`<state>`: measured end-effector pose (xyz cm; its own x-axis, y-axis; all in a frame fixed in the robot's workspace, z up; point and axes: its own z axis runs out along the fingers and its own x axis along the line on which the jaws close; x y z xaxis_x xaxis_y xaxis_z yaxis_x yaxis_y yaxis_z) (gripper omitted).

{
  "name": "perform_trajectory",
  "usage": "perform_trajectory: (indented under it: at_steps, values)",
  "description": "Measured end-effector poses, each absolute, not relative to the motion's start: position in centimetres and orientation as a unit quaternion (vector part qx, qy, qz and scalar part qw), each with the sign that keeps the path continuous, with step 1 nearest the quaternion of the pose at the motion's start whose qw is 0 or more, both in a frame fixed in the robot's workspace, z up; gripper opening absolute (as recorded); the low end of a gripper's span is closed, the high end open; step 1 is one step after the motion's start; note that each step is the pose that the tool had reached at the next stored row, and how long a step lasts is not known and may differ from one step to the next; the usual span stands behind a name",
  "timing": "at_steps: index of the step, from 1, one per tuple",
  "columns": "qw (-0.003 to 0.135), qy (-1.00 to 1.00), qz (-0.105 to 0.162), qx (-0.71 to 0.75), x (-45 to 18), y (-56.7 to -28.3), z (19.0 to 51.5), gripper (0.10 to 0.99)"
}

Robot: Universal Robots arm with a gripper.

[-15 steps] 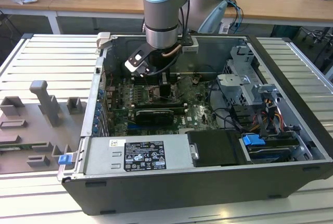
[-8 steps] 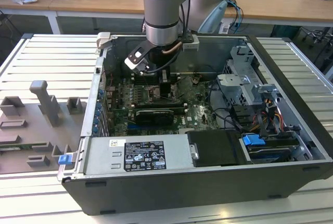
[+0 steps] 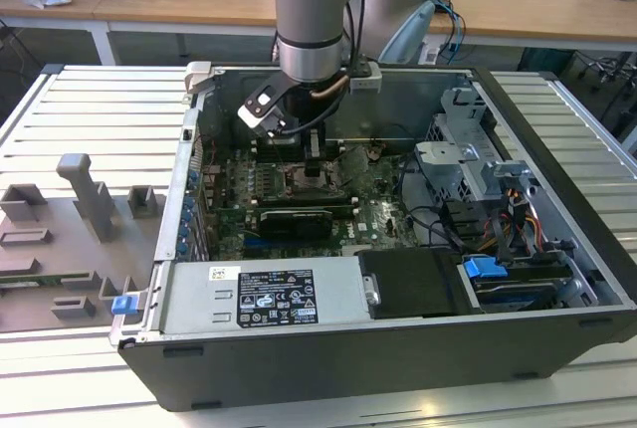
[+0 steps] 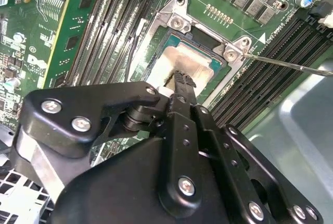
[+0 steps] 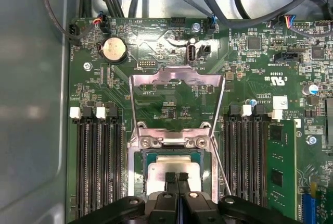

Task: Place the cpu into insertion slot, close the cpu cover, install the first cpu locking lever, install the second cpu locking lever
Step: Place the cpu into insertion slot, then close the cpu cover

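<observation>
1. Silvery-beige metal is what I read under the tool: the cpu (image 5: 161, 168) lies flat inside the insertion slot (image 5: 150, 155), square to its silver rim.
2. From my station, the gripper (image 5: 177, 177) has its two black fingertips (image 5: 169, 178) pressed together with no gap between them. They hold nothing and point down at the middle of the cpu top. I cannot tell whether they touch it.
3. I see the cpu cover (image 5: 177, 75) swung up and open on its hinge at the far edge of the slot. Green motherboard (image 5: 171, 107) shows through its frame.
4. One thin locking lever (image 5: 220, 171) stands free, slanting along the side of the slot next to the black memory slots (image 5: 244, 161).
5. In the exterior view the arm (image 3: 311, 10) reaches straight down into the open computer case (image 3: 398, 368), with the power supply (image 3: 264, 294) along the near wall.
6. A grey fixture tray (image 3: 70, 239) sits outside the case, on the exterior view's left.
</observation>
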<state>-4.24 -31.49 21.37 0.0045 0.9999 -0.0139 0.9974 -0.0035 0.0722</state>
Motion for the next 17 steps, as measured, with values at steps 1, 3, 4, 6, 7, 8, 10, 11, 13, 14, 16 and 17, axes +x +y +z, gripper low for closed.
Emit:
perform_trajectory:
  at_steps: [1, 3, 4, 6, 7, 8, 10, 11, 13, 14, 16, 17]
  values:
    - [0.030, 0.705, 0.020, 0.708, -4.2, -31.5, 21.4, 0.106]
    - [0.030, 0.705, 0.020, 0.708, -4.2, -31.5, 21.5, 0.106]
    - [0.030, 0.705, 0.020, 0.708, -4.2, -31.5, 21.8, 0.106]
    - [0.030, 0.705, 0.020, 0.708, -4.2, -31.5, 21.9, 0.106]
    - [0.030, 0.705, 0.020, 0.708, -4.2, -31.5, 22.0, 0.106]
    - [0.030, 0.705, 0.020, 0.708, -4.2, -31.5, 22.1, 0.106]
    - [0.030, 0.705, 0.020, 0.708, -4.2, -31.5, 22.2, 0.106]
    - [0.030, 0.705, 0.020, 0.708, -4.2, -31.5, 22.3, 0.106]
    - [0.030, 0.705, 0.020, 0.708, -3.6, -31.5, 22.5, 0.106]
    - [0.030, 0.705, 0.019, 0.708, -3.6, -31.5, 23.4, 0.106]
    - [0.030, 0.705, 0.019, 0.708, -3.6, -31.5, 23.9, 0.106]
    - [0.031, 0.705, 0.018, 0.708, -3.6, -31.4, 24.7, 0.106]
